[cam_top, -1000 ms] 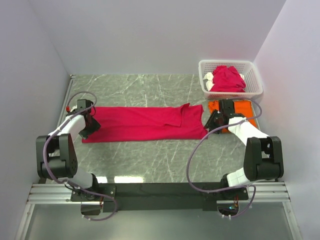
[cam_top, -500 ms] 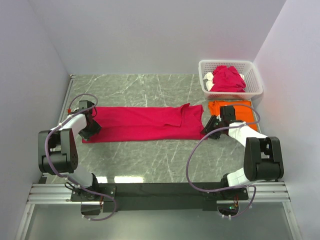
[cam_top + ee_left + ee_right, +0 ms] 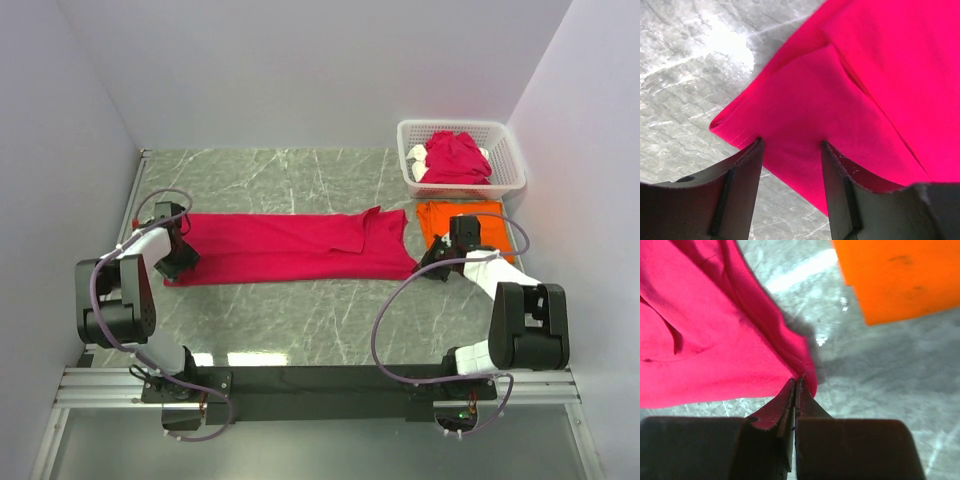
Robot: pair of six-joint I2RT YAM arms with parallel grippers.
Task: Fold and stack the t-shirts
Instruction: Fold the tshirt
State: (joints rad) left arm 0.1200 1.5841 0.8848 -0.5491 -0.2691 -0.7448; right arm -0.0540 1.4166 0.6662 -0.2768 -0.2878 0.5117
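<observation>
A crimson-pink t-shirt [image 3: 290, 247] lies flat in a long band across the table. Its near left corner [image 3: 790, 110] sits under my left gripper [image 3: 178, 257], whose jaws [image 3: 791, 142] stand open, straddling the cloth's edge. My right gripper [image 3: 427, 268] is at the shirt's near right corner. There its jaws [image 3: 796, 379] are shut, pinching the hem of the crimson cloth [image 3: 705, 340]. A folded orange t-shirt [image 3: 488, 214] lies flat just right of that corner, also visible in the right wrist view [image 3: 900, 275]. More crimson t-shirts [image 3: 455, 158] are bundled in the basket.
The white lattice basket [image 3: 510, 172] stands at the back right, behind the orange shirt. Grey walls close in the left, back and right sides. Marble tabletop [image 3: 300, 320] shows in front of the spread shirt.
My right gripper has moved from over the orange shirt's edge down to the crimson shirt's right corner and shut on it. The left gripper stays at the left corner.
</observation>
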